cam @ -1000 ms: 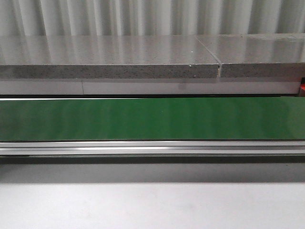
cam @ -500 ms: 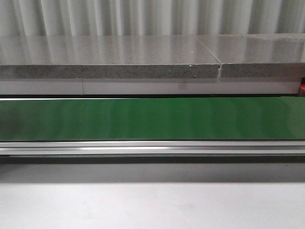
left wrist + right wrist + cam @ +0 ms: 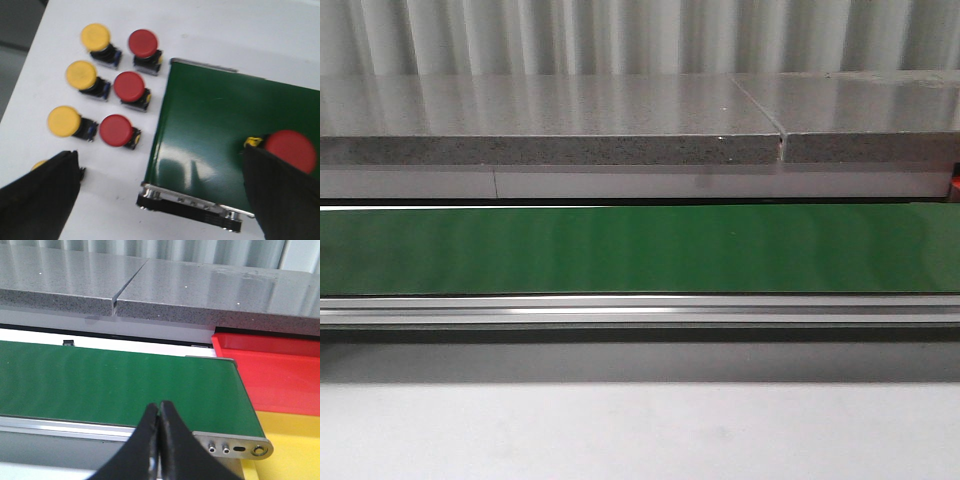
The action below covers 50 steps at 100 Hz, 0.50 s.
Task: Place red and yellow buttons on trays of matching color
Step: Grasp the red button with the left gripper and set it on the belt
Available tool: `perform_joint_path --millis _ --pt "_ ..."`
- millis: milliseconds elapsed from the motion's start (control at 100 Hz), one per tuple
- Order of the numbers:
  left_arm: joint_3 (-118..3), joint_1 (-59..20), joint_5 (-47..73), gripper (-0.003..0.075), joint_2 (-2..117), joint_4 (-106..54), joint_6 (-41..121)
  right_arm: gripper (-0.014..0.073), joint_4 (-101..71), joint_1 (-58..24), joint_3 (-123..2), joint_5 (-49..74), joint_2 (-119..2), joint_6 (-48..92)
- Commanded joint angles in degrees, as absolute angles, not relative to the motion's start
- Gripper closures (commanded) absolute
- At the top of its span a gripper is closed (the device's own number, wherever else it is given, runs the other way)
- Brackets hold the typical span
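Hovering: your left gripper (image 3: 160,200) wide open, red button (image 3: 291,150) on belt (image 3: 200,125) at its 3 o'clock; right gripper (image 3: 159,430) closed, empty.

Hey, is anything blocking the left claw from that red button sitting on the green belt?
Nothing visible does. The red button sits on the green belt right beside one finger of the open left claw, with only bare belt around it. The other red and yellow buttons stand off the belt on the white table.

1. Corrugated metal wall (image 3: 640,35) at rear, lit in pale vertical bands.
2. Speckled grey stone counter (image 3: 550,120), seamed (image 3: 760,105) right of centre.
3. White tabletop (image 3: 640,430) in foreground.
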<state>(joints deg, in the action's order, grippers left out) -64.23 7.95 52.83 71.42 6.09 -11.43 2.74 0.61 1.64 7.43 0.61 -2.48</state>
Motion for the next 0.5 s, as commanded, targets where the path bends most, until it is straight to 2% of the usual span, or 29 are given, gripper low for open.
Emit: perform_joint_path --millis 0,260,490 --pt "-62.66 11.55 48.98 0.0099 69.25 7.73 -14.46 0.0662 3.44 0.61 1.29 2.61 1.52 -2.29" --pt "-49.84 23.29 41.9 0.0099 69.12 11.86 -19.09 0.0662 3.44 0.61 1.29 2.61 1.52 -2.29" --pt "-44.6 26.58 35.63 0.0099 70.98 11.98 -20.34 0.0662 3.44 0.61 1.29 2.61 1.52 -2.29"
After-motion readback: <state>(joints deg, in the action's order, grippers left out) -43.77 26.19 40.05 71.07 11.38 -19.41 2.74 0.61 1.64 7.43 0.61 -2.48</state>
